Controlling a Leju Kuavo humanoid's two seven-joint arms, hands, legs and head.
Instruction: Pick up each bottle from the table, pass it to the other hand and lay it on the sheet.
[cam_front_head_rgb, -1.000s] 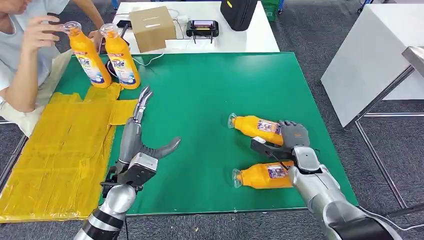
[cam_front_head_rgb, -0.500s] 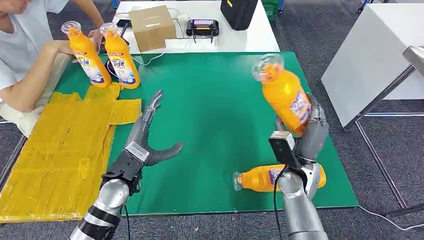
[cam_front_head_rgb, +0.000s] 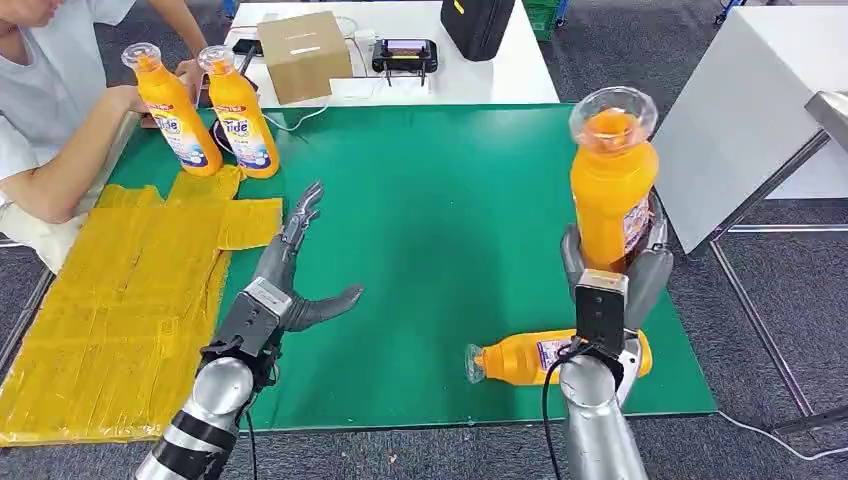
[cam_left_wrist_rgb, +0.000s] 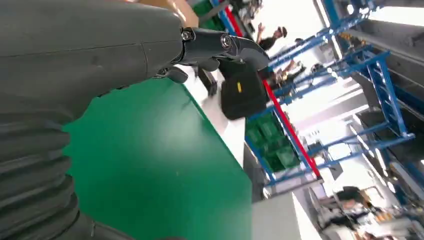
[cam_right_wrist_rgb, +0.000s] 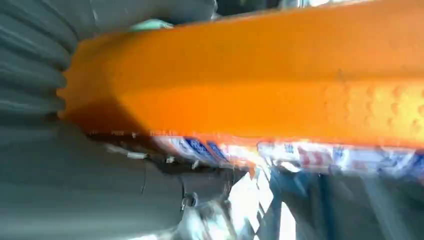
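Above the green table's (cam_front_head_rgb: 430, 180) right side, my right hand (cam_front_head_rgb: 612, 268) holds one orange bottle (cam_front_head_rgb: 612, 185) upright, cap up, fingers wrapped round its lower body. My right wrist view shows the same bottle (cam_right_wrist_rgb: 260, 80) lying tight against the palm, so I judge the grip firm. A second bottle (cam_front_head_rgb: 545, 357) lies on its side on the table just below that hand, cap pointing toward the table's middle. My left hand (cam_front_head_rgb: 290, 280) hangs over the table's left part, holding nothing, fingers stretched forward and thumb out sideways; its wrist view shows the fingers (cam_left_wrist_rgb: 225, 47) extended and bare. The yellow sheet (cam_front_head_rgb: 120, 300) covers the table's left edge, and two more bottles (cam_front_head_rgb: 205, 110) stand at its far end, next to a person's arm (cam_front_head_rgb: 70, 150).

I take this as the pick done and the hand-over not yet begun. Next I would bring the two hands together over the table's middle, tilt the bottle toward the left palm, and let go on the right only once the left fingers have closed round it.
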